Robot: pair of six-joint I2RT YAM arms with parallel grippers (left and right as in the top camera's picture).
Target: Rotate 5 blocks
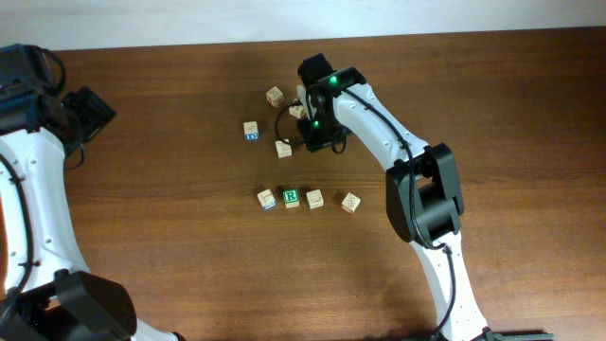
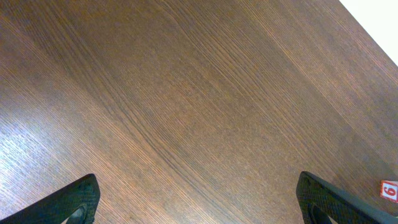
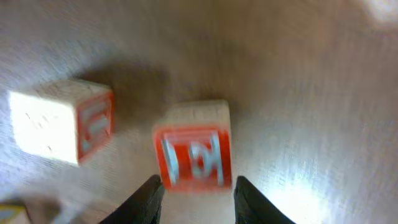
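A row of blocks lies mid-table: a tan one (image 1: 267, 199), the green "R" block (image 1: 292, 198), and two more tan ones (image 1: 314, 199) (image 1: 351, 203). Further back lie loose blocks (image 1: 275, 96) (image 1: 251, 130) (image 1: 283, 149). My right gripper (image 1: 317, 125) hangs over this back group, partly hiding another block (image 1: 297, 112). In the right wrist view, a blurred red-faced block (image 3: 194, 155) sits right at the tips of the right gripper (image 3: 197, 186). The jaws stand narrow on either side of it, with a slight gap on the right. My left gripper (image 2: 200, 205) is wide open over bare wood.
A second block with a red letter face (image 3: 62, 121) lies just left of the one at my right fingertips. A red-marked block (image 2: 388, 190) peeks in at the right edge of the left wrist view. The left gripper (image 1: 93, 109) sits at the far left.
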